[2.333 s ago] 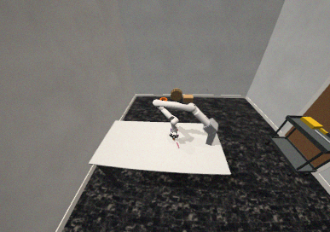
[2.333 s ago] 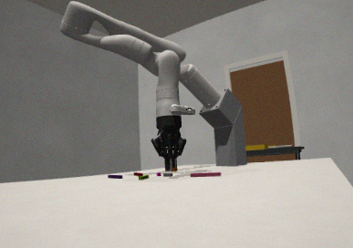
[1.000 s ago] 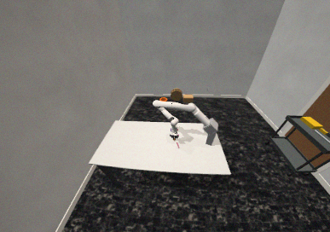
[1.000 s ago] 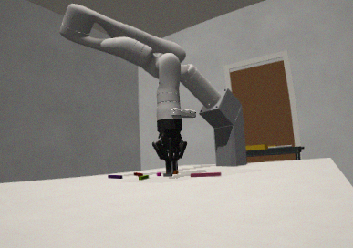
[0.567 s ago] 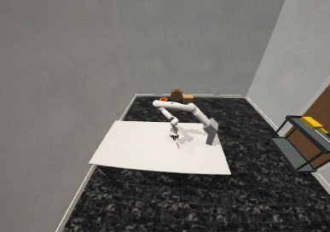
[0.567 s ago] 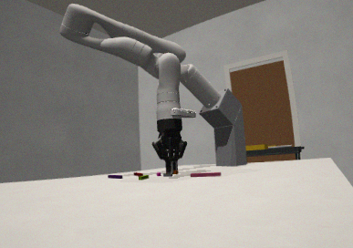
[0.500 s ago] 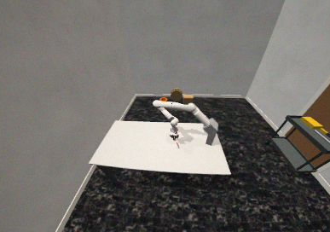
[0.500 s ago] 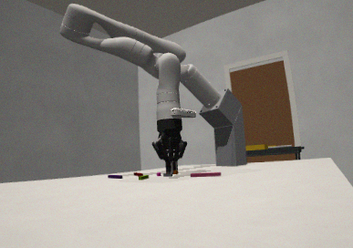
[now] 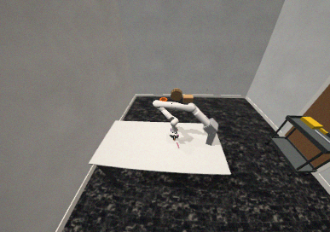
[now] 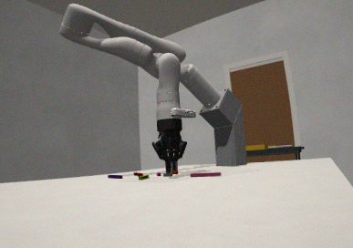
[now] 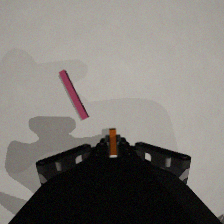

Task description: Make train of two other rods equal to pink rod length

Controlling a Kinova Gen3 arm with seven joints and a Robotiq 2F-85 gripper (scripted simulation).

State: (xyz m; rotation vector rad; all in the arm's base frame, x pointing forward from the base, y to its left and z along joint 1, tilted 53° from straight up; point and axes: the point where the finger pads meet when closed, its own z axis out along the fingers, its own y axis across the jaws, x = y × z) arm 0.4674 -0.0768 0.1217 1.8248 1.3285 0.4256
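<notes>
My gripper is shut on an orange rod, which sticks out between the fingertips in the wrist view. In the exterior view the gripper hangs straight down just above the table, with the orange rod at its tips. The pink rod lies flat on the white table, ahead and to the left of the fingers; it also shows in the exterior view and the top view. A purple rod, a red rod, a lime rod and a magenta rod lie to the left of the gripper.
The arm's grey base pedestal stands at the back of the table. A metal cart with a yellow object stands off to the right on the floor.
</notes>
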